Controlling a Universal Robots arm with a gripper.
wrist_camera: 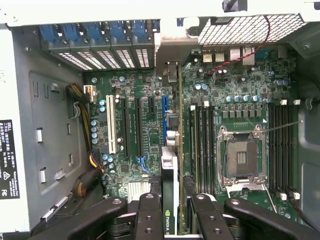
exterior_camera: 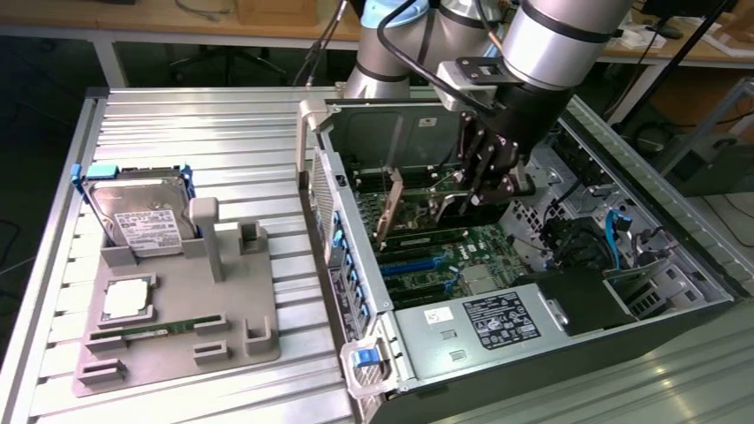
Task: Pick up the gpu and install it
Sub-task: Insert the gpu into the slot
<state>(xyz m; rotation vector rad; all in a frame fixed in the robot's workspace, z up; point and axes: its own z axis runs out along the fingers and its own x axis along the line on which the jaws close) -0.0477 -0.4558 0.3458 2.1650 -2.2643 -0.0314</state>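
One gpu (wrist_camera: pixel 170 190) clamped edge-on between pincer (wrist_camera: pixel 172 215) fingers, above motherboard (wrist_camera: pixel 150 130).

Reaching down inside open computer case (exterior_camera: pixel 531 265), end effector (exterior_camera: pixel 478 199) gripping gpu (exterior_camera: pixel 412 199) edge-on above motherboard (exterior_camera: pixel 442 256); hard drive (exterior_camera: pixel 141 216) upright in grey holder (exterior_camera: pixel 177 327) on worktop (exterior_camera: pixel 200 124).

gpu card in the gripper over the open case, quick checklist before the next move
1. Thin tan-green gpu card clamped between the black gripper fingers: ok.
2. Card on edge, running along the blue motherboard slot: ok.
3. Card seated in that slot: not ok, it hangs above the board.
4. Silver end bracket at the rear slot opening: cannot tell.
5. Red wire off the card's path: ok.
6. Silver hard drive with white label standing in the grey holder outside the case: ok.
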